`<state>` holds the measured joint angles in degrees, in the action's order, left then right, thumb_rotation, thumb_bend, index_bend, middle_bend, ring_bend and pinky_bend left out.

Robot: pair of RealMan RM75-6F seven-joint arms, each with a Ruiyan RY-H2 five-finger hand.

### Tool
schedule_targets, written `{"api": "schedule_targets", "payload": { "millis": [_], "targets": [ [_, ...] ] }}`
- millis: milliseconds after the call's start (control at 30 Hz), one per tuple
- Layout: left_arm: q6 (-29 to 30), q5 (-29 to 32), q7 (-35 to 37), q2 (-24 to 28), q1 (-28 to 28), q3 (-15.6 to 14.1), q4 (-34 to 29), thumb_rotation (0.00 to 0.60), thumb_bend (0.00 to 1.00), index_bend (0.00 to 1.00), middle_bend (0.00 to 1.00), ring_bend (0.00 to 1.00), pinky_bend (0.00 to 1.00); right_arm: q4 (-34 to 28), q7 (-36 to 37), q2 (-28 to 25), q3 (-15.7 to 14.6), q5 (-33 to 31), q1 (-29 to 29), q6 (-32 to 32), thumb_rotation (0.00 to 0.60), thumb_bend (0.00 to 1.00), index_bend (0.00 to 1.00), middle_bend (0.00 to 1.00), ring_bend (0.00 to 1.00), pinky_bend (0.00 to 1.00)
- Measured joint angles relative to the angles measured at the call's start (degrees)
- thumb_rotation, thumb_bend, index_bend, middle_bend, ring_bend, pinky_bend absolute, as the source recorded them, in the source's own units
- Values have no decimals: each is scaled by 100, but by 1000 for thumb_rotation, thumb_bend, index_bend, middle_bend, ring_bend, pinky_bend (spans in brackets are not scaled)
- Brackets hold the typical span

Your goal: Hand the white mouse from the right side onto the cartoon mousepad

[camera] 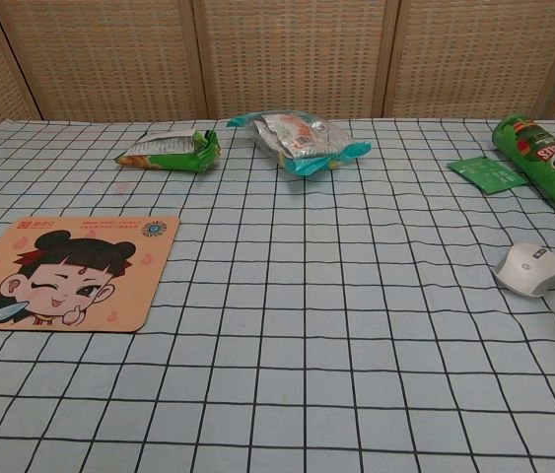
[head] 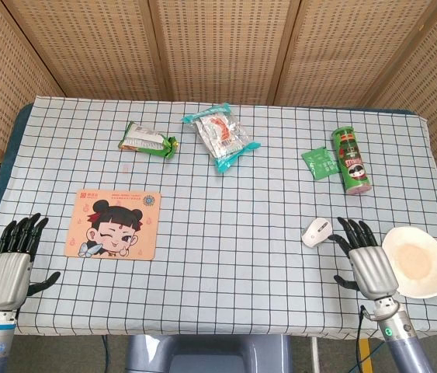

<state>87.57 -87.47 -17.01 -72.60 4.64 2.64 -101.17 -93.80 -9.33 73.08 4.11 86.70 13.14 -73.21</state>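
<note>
The white mouse point(head: 317, 231) point(camera: 528, 269) lies on the checked cloth at the right. The cartoon mousepad point(head: 113, 224) point(camera: 58, 273) lies flat at the left, nothing on it. In the head view my right hand point(head: 364, 263) hovers just right of and nearer than the mouse, fingers spread, holding nothing and apart from it. My left hand point(head: 12, 263) hangs at the table's front left edge, fingers apart and empty, left of the mousepad. Neither hand shows in the chest view.
A green snack packet point(head: 148, 141), a teal-edged snack bag point(head: 220, 135), a small green sachet point(head: 319, 162) and a green chip can point(head: 352, 159) lie along the far half. A white dish point(head: 417, 261) sits at the front right edge, beside my right hand.
</note>
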Motion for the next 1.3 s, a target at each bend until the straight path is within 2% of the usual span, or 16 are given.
{"api": "schedule_targets", "payload": {
  "millis": [300,567,800,1300],
  "targets": [
    [-84,166,39,-10,40,62,68,600,19,0,0,0,0,588,-294,341,320,-681,783,1065,600,167,307,114,8,74],
    [-145,298,9,-43,83,114,116,600,19,0,0,0,0,1046,-425,467,356,-932,1159,1588,600,168,241,71,8,48],
    [-154,329,-65,-87,99,113,143,600,19,0,0,0,0,1366,-439,580,316,-1112,1354,1890,600,169,216,47,0,23],
    [-190,473,-97,-136,129,152,211,600,19,0,0,0,0,2080,-250,950,233,-1203,1634,2167,600,179,291,64,0,25]
  ]
}}
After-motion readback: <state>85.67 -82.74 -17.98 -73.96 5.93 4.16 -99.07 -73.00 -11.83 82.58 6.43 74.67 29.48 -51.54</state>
